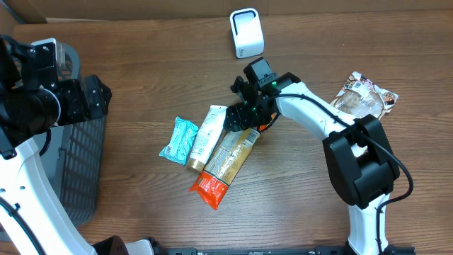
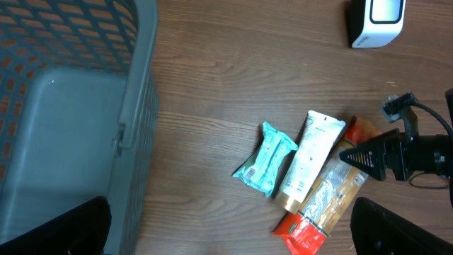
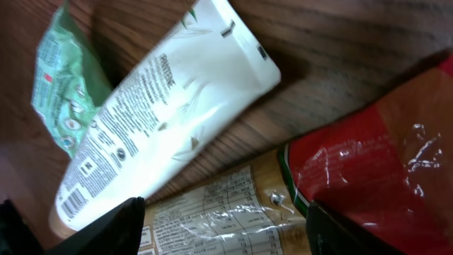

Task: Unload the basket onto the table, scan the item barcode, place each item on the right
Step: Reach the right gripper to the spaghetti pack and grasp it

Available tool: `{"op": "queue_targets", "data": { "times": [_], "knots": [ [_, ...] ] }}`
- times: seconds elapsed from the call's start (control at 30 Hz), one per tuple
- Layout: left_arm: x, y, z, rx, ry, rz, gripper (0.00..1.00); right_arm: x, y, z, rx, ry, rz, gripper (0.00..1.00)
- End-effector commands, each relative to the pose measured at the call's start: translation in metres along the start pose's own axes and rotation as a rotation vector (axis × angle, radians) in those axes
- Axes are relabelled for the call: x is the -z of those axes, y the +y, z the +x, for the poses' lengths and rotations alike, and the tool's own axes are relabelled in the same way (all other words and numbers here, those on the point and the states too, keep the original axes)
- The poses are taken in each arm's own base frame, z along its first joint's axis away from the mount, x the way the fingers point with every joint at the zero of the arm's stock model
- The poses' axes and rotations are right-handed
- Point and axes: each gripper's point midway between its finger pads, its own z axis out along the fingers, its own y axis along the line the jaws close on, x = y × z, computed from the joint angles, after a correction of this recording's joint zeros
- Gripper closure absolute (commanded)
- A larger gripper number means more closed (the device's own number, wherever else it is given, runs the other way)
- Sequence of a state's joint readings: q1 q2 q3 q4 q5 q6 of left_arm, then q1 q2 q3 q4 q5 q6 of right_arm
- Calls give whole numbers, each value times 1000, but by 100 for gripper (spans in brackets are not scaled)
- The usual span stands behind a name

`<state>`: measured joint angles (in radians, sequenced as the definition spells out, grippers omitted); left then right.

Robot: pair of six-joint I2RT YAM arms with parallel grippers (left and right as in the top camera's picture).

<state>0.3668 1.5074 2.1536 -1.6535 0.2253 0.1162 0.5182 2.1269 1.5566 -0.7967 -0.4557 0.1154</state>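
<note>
The white barcode scanner [image 1: 245, 32] stands at the back of the table, also top right in the left wrist view as the scanner [image 2: 375, 21]. Three items lie mid-table: a teal packet [image 1: 178, 140], a white tube [image 1: 207, 136] and a long clear packet with red ends [image 1: 228, 159]. My right gripper [image 1: 244, 119] hovers low over that packet's upper end. In the right wrist view the right gripper [image 3: 226, 227] is open, its fingers [image 3: 113, 230] astride the packet's printed label [image 3: 212, 212]. The tube [image 3: 163, 113] lies just beyond. My left gripper [image 2: 226, 234] is open and empty, high at the left.
A grey mesh basket [image 1: 78, 170] stands at the left edge, under the left arm. A brown-and-white snack bag [image 1: 364, 95] lies at the right, beside the right arm. The teal packet [image 3: 60, 85] touches the tube's far side.
</note>
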Motion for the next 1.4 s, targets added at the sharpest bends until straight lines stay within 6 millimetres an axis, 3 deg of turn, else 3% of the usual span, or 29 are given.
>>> {"op": "queue_targets", "data": {
  "times": [0.0, 0.2, 0.47, 0.57, 0.73, 0.83, 0.93, 1.03, 1.13, 1.37],
  "knots": [
    [-1, -2, -1, -27, -1, 12, 0, -3, -34, 11, -44, 37, 158, 26],
    [-1, -2, -1, -26, -1, 12, 0, 12, -71, 21, -120, 69, 258, 26],
    [-1, -2, -1, -26, -1, 12, 1, 46, -133, 40, -279, 113, 371, 25],
    [-1, -2, -1, -26, -1, 12, 0, 61, -138, 43, -342, 129, 321, 28],
    [-1, -2, -1, -26, -1, 12, 0, 91, -102, 25, -267, 114, 136, 29],
    [-1, -2, -1, -27, -1, 12, 0, 112, -59, 11, -198, 68, 19, 27],
    [-1, -2, -1, -26, -1, 12, 1, 119, -17, 9, -135, 55, -65, 26],
    [-1, -2, -1, -26, -1, 12, 0, 111, 5, 21, -91, 102, -48, 25],
    [-1, -2, -1, -26, -1, 12, 0, 100, 8, 38, -64, 169, 26, 25],
    [-1, -2, -1, -27, -1, 12, 0, 71, 46, 91, 154, 359, 37, 25]
  ]
}}
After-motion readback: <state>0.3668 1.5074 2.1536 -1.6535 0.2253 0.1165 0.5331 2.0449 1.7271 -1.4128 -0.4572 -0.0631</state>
